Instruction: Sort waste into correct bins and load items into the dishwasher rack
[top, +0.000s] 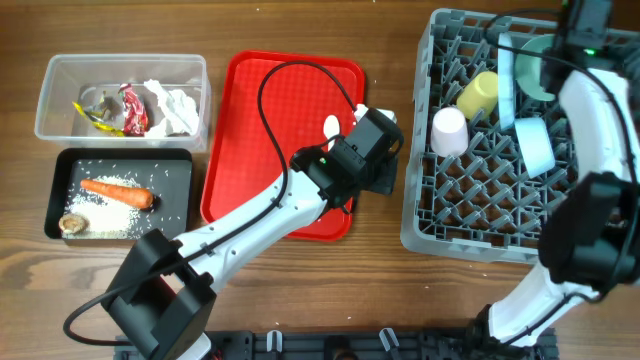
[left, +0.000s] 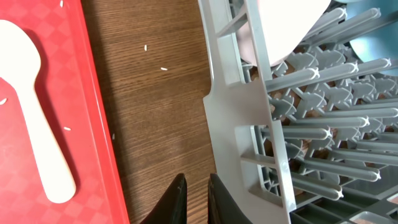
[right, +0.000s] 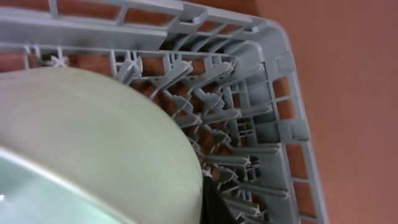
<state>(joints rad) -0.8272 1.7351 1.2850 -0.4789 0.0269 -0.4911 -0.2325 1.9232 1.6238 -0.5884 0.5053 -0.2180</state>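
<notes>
A white plastic spoon (top: 332, 127) (left: 31, 112) lies on the red tray's (top: 250, 130) right side. My left gripper (top: 378, 150) (left: 197, 190) hovers over bare wood between that tray and the grey dishwasher rack (top: 420, 205) (left: 236, 112); it is all but shut, with only a thin slit and nothing in it. In the rack stand a white-pink cup (top: 450, 130), a yellow cup (top: 480, 95), an upright white plate (top: 507, 80) and a blue-green bowl (top: 535, 145). My right gripper (top: 572, 40) is at the rack's far corner, shut on a pale green bowl (top: 538, 68) (right: 93, 143); only one finger (right: 214, 205) shows.
A clear tub (top: 50, 95) at the far left holds snack wrappers (top: 130, 108) and tissue (top: 175, 105). In front of it a black tray (top: 175, 195) holds a carrot (top: 117, 192), rice (top: 100, 215) and a brown lump (top: 72, 224). Stray rice grains (left: 163, 68) lie on the wood.
</notes>
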